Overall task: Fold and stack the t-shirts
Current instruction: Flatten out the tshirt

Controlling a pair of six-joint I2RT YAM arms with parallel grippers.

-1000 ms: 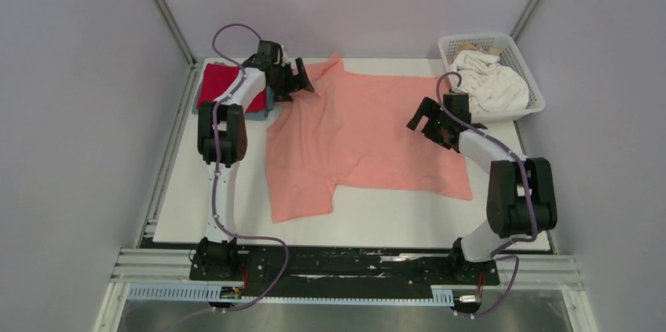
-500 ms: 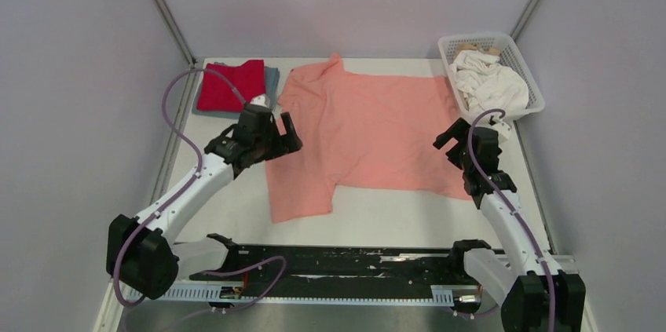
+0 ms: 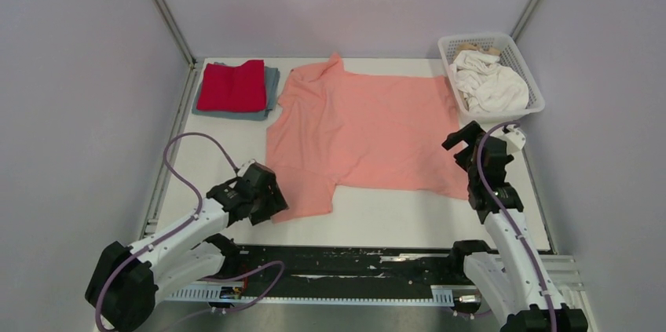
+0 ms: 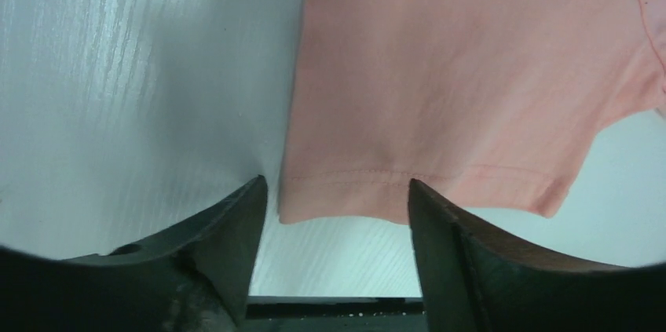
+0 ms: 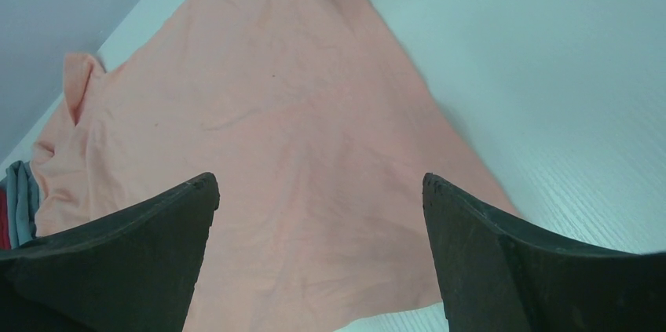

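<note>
Pink shirt (image 3: 369, 128) is spread flat mid-counter (image 3: 393, 218). Left jaws are seen wide open, low at the hem corner of the near sleeve. The hem lies between them, but contact can't be told from the wrist view. Right jaws are spread wide with nothing held, above the shirt's near-right corner. Red shirt (image 3: 232, 85) is stacked folded on grey-blue shirt (image 3: 272, 85) at the far-left corner. White shirts (image 3: 488, 87) are piled in the basket (image 3: 521, 56), far right.

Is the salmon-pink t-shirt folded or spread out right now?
Spread out. The salmon-pink t-shirt lies open and mostly flat on the table, with both sleeves extended and no fold made.
</note>
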